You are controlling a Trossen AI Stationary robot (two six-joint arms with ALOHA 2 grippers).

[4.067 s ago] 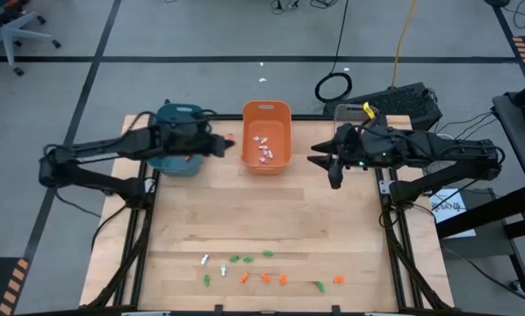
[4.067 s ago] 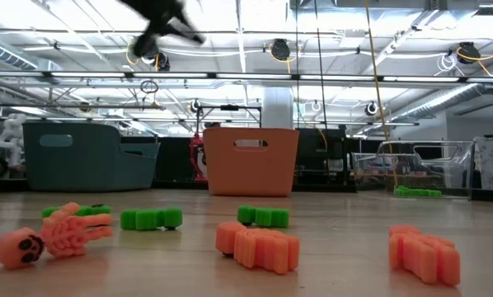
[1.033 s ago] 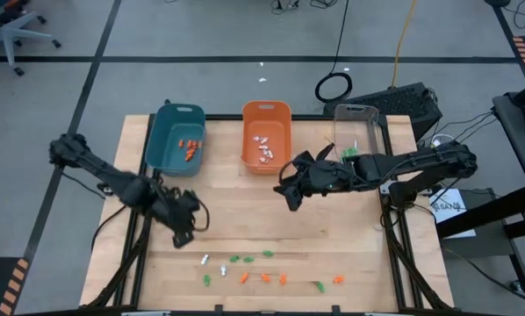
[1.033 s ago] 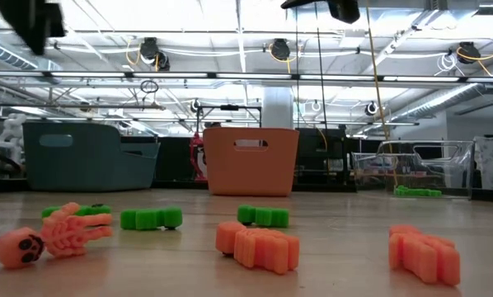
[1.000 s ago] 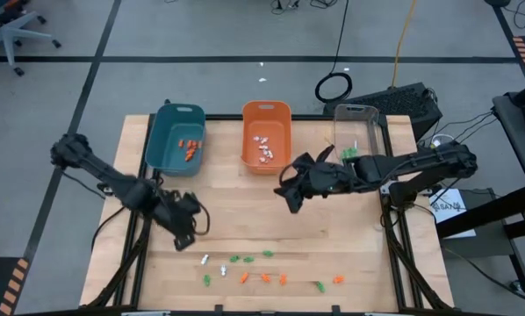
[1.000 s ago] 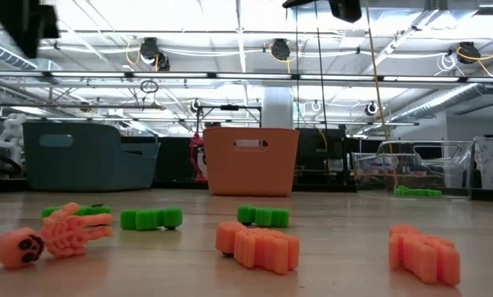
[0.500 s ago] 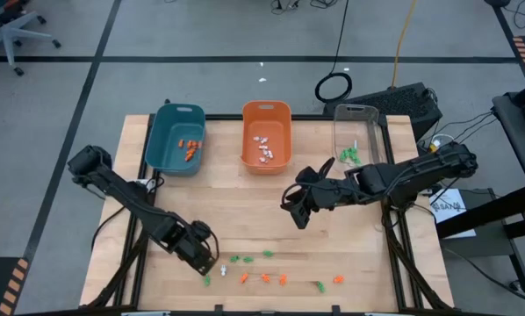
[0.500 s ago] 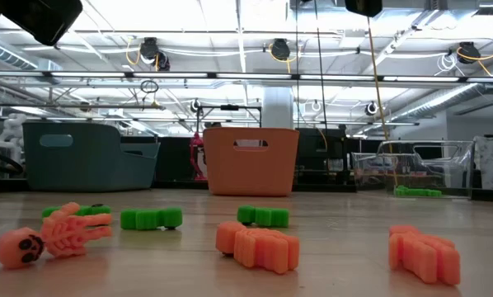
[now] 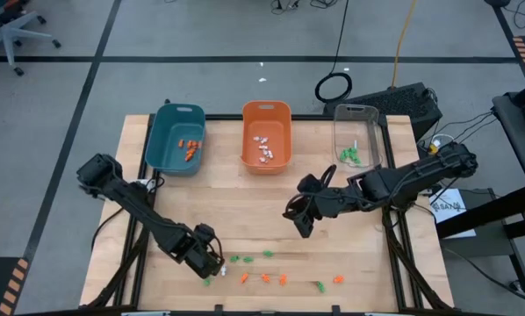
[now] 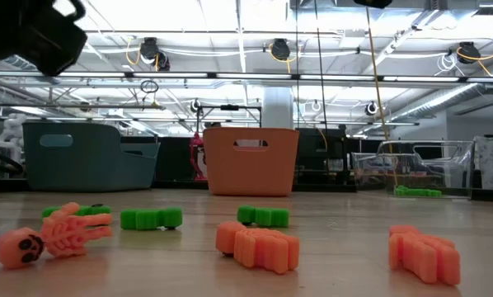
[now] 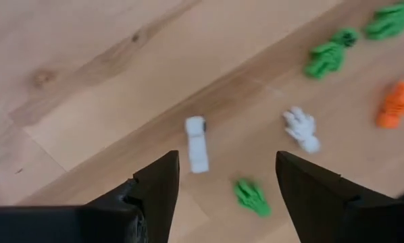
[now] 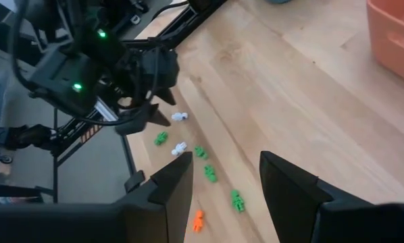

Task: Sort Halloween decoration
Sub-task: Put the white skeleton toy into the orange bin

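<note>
The Halloween decoration pieces lie loose near the table's near edge: white ones (image 11: 197, 143) (image 11: 301, 128), green ones (image 11: 251, 196) (image 9: 267, 254) and orange ones (image 9: 264, 278) (image 10: 259, 245). My left gripper (image 9: 210, 263) (image 11: 222, 182) hovers open just above the left end of this scatter, with a white and a green piece showing between its fingers, untouched. My right gripper (image 9: 298, 218) (image 12: 225, 179) hangs open over the middle of the table, farther from the near edge, with nothing in it.
At the far edge stand a teal bin (image 9: 161, 149) holding orange pieces, an orange bin (image 9: 266, 106) holding white pieces, and a clear bin (image 9: 357, 111) holding green pieces. Bare wood lies between the bins and the scatter.
My left gripper has travelled from between the teal and orange bins toward the near edge and down, arriving over the left end of the scattered pieces. My right gripper has drifted a little toward the near edge. The pieces have not moved.
</note>
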